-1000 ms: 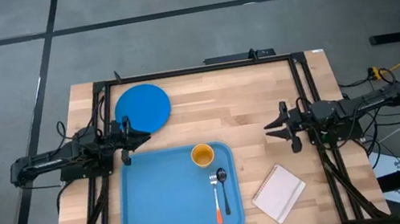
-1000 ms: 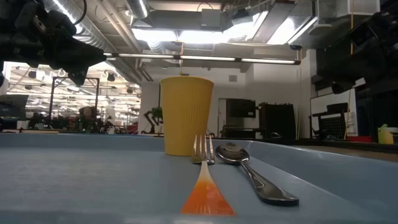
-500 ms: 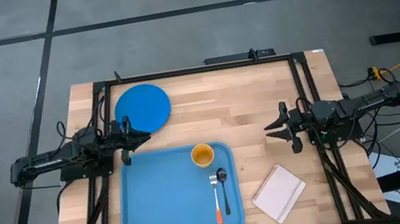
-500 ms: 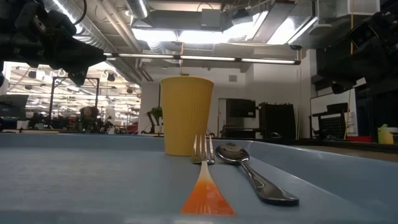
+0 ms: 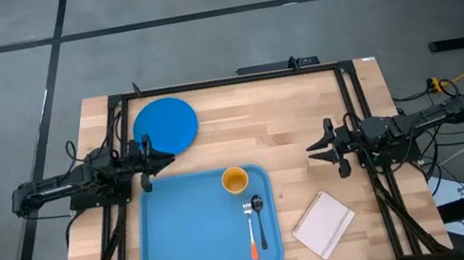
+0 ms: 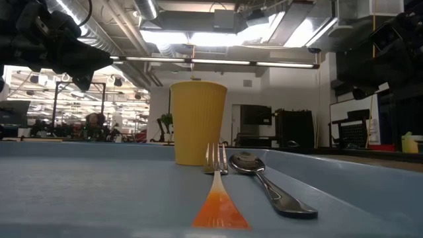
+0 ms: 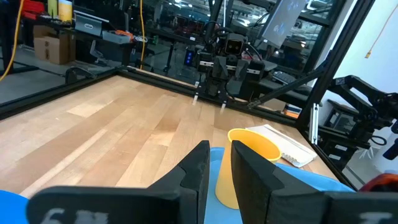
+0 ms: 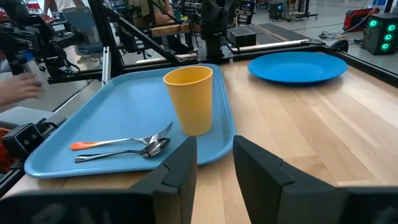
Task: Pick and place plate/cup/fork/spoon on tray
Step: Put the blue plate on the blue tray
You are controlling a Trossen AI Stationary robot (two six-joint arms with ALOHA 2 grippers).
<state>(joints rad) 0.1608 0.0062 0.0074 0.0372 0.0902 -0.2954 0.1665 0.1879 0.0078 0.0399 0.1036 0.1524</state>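
Now, tray [image 5: 192, 231]: carries cup [image 5: 235, 181], fork [image 5: 251, 231], spoon [image 5: 259, 220].
Plate [image 5: 165, 125]: on table [image 5: 278, 122].
Left end effector [image 5: 161, 158]: slightly parted, empty.
Right end effector [image 5: 312, 148]: parted, empty.

High view: camera up above, looks straight down, far off, sees whole table [image 5: 287, 121] and both arms.

Low view: camera sits at tray [image 6: 79, 192] floor level, very near fork [image 6: 218, 198] and spoon [image 6: 271, 185], looks flat across toward room behind.

Left wrist view: rides on left arm, looks over table toward right arm, cup [image 7: 245, 165] near.

Right wrist view: rides on right arm, looks back other way, across tray toward plate [image 8: 297, 66].

All four views share cup.
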